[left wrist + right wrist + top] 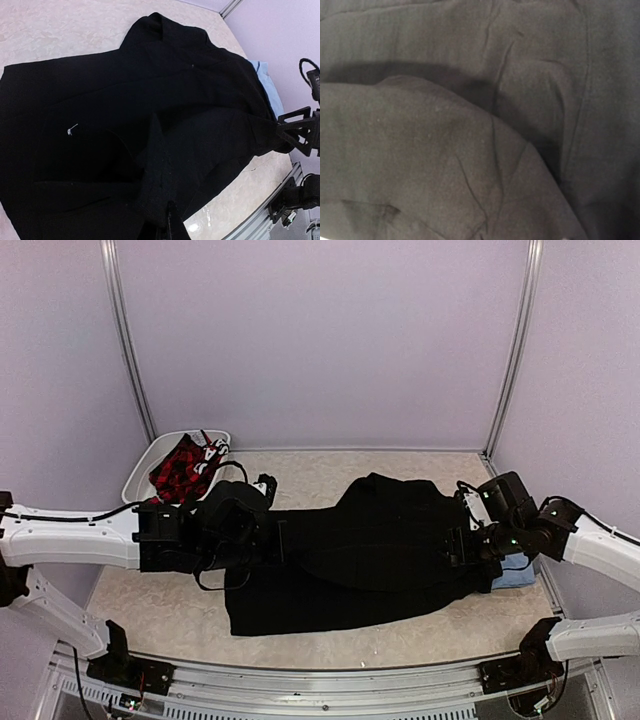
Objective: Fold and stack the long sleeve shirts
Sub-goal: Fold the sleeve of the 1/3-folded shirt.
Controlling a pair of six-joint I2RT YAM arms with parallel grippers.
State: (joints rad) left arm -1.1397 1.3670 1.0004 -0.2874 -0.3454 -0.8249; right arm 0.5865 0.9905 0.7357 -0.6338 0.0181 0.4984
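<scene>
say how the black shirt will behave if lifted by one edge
Probably floppy: the black shirt lies in soft creases and overlapping folds. Lifted, it would likely drape and trail, being spread wide across the table. Pushed, it may bunch.

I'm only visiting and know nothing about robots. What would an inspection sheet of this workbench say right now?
Surface: beige marbled tabletop, mostly covered by cloth.
Job's things: black shirt spread across the middle; light blue shirt peeking out beneath its right edge.
Clutter: white bin in the far left corner, holding a red-and-black checked cloth.
Grippers: left claw shut, pinching up a fold of the black shirt; right claw at the shirt's right edge, open or shut unclear.
Cables: black cable running along the left arm.
Surroundings: lilac walls; metal rail at the near edge.
</scene>
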